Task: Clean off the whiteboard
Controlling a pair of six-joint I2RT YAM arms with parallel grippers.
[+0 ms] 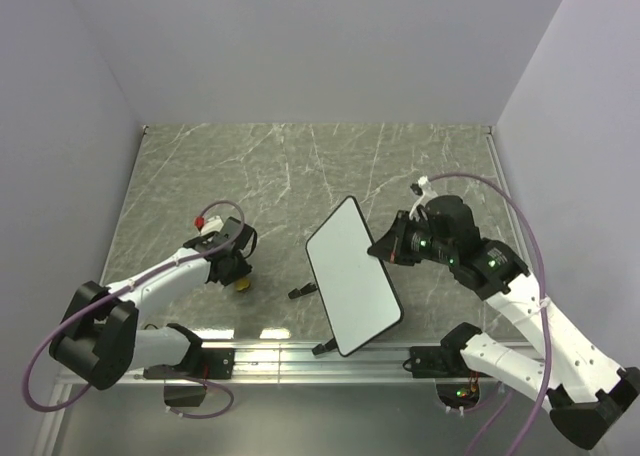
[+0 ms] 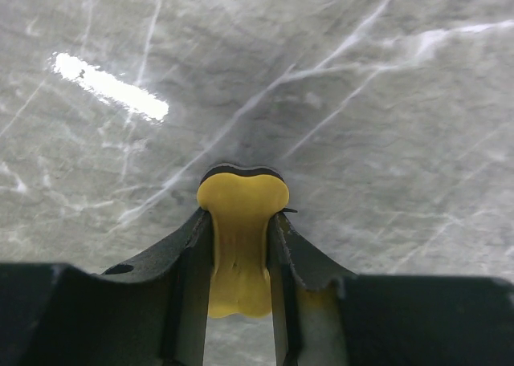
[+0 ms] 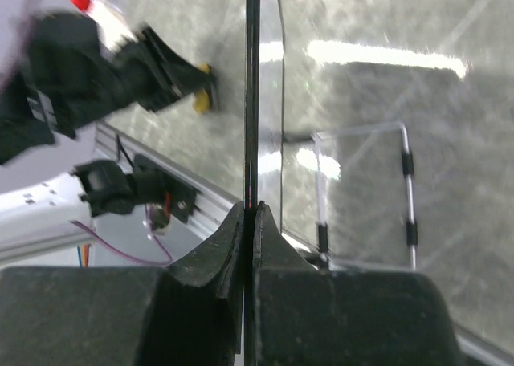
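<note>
The fingers of the left gripper were clenched on a yellow eraser, one black pad on each side of its narrow waist. Its rounded head poked out in front of the tips. And there it was, low over the grey marbled table, with a dark shadow just under the head. Whether it touched the stone could not be told. From above, the eraser showed as a small yellow spot under the left gripper, well to the left of the whiteboard.

In the middle, the whiteboard sat slanted across the table, its upper corner towards the far side and its lower corner reaching the metal rail at the near edge. Its face looked plain white from above. Two small black tabs stuck out along its left side.

Over on the right, the right gripper had the whiteboard by its right edge! The wrist view showed it edge-on, a thin dark line running straight up from between the fingers, which were pinched tight on it. Just right of that line, a thin wire stand with black sleeves showed against the table.
</note>
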